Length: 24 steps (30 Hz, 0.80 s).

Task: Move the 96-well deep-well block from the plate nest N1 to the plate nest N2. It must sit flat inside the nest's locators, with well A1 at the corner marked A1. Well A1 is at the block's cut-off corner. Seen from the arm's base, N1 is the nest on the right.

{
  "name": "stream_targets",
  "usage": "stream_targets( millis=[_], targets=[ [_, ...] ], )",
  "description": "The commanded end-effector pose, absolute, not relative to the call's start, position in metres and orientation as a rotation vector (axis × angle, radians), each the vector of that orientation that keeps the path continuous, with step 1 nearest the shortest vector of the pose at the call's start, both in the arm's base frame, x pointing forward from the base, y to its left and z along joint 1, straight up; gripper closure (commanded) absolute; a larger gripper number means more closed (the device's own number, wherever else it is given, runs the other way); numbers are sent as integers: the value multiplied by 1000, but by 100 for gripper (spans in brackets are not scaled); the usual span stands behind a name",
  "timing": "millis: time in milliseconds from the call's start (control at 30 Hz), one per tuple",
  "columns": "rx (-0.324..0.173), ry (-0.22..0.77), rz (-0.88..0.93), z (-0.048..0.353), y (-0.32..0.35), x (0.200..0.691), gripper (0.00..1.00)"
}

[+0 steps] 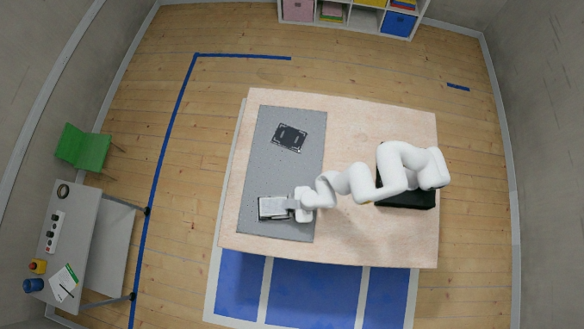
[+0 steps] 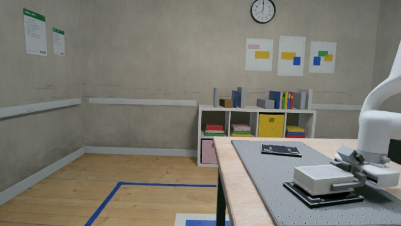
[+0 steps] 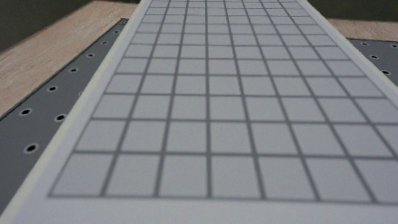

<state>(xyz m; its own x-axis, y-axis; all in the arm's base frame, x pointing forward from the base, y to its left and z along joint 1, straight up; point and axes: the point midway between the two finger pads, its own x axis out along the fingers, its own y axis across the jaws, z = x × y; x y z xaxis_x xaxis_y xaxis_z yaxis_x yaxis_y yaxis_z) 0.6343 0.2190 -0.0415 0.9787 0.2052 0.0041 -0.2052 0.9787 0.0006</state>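
Completing the set-down: one gripper (image 1: pixel 285 209) (image 2: pixel 333 176), clamped on the block (image 1: pixel 271 207) (image 2: pixel 310 175) (image 3: pixel 195 107); block over nest N2 (image 1: pixel 259 212) (image 2: pixel 311 203), full seating and A1 corner unclear; nest N1 (image 1: pixel 289 138) (image 2: pixel 281 150), vacant. Next required: settle flat within locators, then release.

Table from above: your top view looks steeply down from high up, farthest back, taking in the whole table (image 1: pixel 366 121) (image 2: pixel 242 189) (image 3: pixel 100 15) and the arm (image 1: pixel 362 181) (image 2: pixel 374 127).
Shelf side: your exterior view stands low, near the table's block end, and faces across it toward the shelf (image 1: pixel 344 29) (image 2: pixel 257 108), the arm at the picture's right edge.
Block top: your wrist view sits closest, looking obliquely along the block (image 1: pixel 272 207) (image 2: pixel 320 177) (image 3: pixel 225 135).
Board: you see parts of the gray board (image 1: pixel 284 176) (image 2: pixel 281 171) (image 3: pixel 15 160) in all three; top and exterior share the shelf.
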Motion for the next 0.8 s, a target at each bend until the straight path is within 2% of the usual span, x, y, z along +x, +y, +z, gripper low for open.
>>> stream_targets(
  millis=[0, 767],
  targets=[
    [5, -8, 207, -40, 220, 636, 100],
    [5, -8, 207, -43, 220, 636, 100]
  ],
)
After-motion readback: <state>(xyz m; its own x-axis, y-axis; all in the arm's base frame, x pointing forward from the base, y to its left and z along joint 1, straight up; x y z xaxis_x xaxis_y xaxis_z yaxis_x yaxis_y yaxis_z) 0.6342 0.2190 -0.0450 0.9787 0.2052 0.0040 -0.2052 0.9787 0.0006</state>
